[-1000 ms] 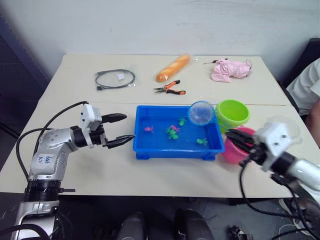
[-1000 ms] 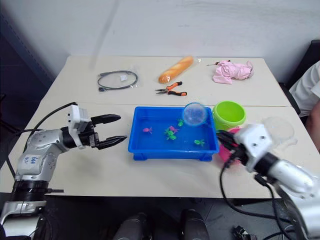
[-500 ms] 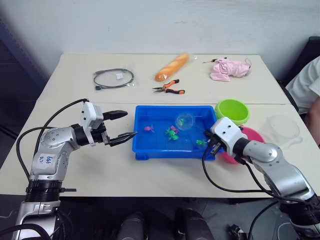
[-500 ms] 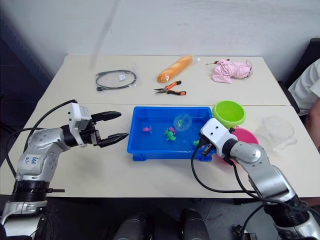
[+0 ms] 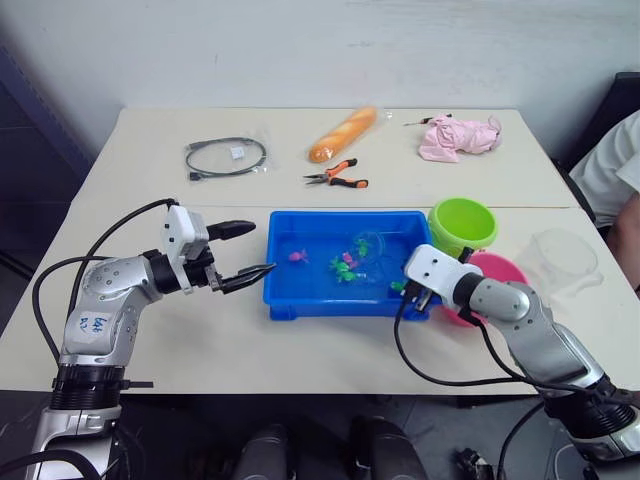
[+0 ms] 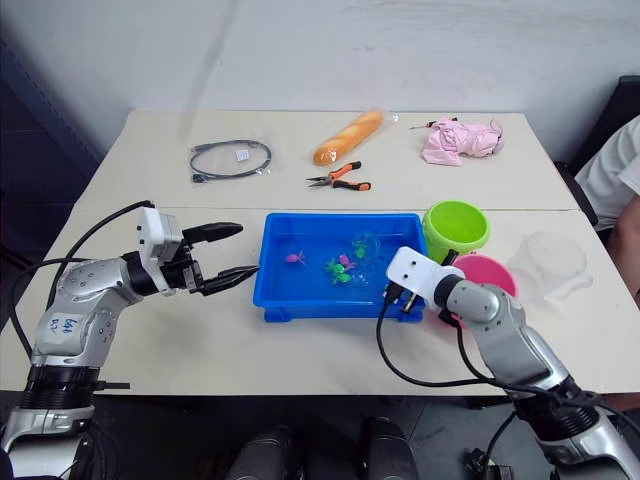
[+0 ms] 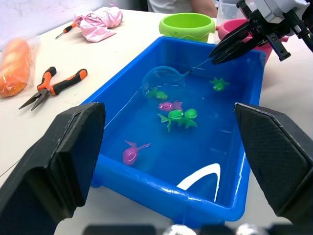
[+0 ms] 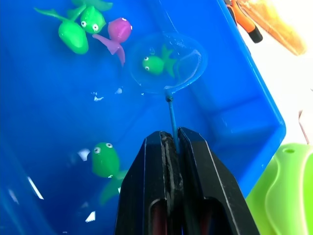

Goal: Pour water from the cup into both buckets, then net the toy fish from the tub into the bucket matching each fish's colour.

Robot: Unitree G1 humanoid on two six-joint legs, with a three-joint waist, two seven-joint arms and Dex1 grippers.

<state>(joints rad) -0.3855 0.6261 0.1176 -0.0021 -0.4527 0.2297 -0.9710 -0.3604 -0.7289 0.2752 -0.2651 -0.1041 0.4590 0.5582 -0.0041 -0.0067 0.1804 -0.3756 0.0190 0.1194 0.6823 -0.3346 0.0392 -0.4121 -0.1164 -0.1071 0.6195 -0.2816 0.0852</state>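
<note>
In the tub (image 5: 290, 300): net (image 8: 166, 63) dipped over a green fish (image 8: 155, 63).
Right hand (image 8: 171, 147): clamped on the thin, whippy net handle.
Left hand (image 5: 245, 252): spread wide, empty.
Fish: light, slippery; scoop from beneath.

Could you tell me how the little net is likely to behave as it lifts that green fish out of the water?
The net hangs on a very thin handle from the right end effector, so it will probably flex and wobble. Its hoop looks shallow, so the green fish could slip out if tilted. Both seem light.
</note>
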